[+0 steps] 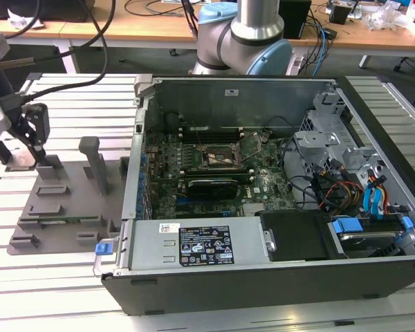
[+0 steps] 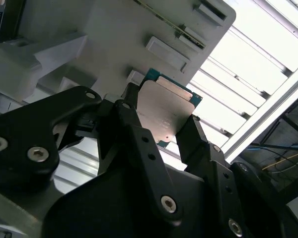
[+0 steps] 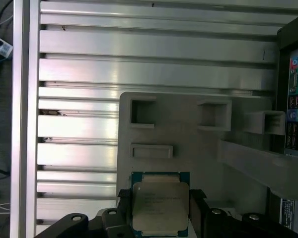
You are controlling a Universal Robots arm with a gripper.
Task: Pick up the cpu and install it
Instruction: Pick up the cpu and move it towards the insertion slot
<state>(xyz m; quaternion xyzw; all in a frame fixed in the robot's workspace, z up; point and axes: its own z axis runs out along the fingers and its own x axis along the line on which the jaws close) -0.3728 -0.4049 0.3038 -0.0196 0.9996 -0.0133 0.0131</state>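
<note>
The cpu (image 3: 160,204) is a flat square chip with a silver-grey top and a thin green rim. It sits between my black fingers (image 3: 123,199), which press on two opposite edges of it in both wrist views. The cpu (image 2: 165,110) is at the corner of the grey holder tray (image 2: 89,29), and I cannot tell whether it rests on the tray or hangs just above it. In the exterior view my gripper (image 1: 21,158) is low over the tray (image 1: 62,200) at the view's left. The motherboard socket (image 1: 225,156) lies inside the open computer case (image 1: 263,277) at the view's right.
The tray carries raised grey blocks and an upright post (image 1: 97,162). It lies on a slatted aluminium table (image 1: 55,277). The case's metal side wall (image 1: 135,152) stands between the tray and the motherboard. Cables and drive cages (image 1: 346,180) fill the case's right part.
</note>
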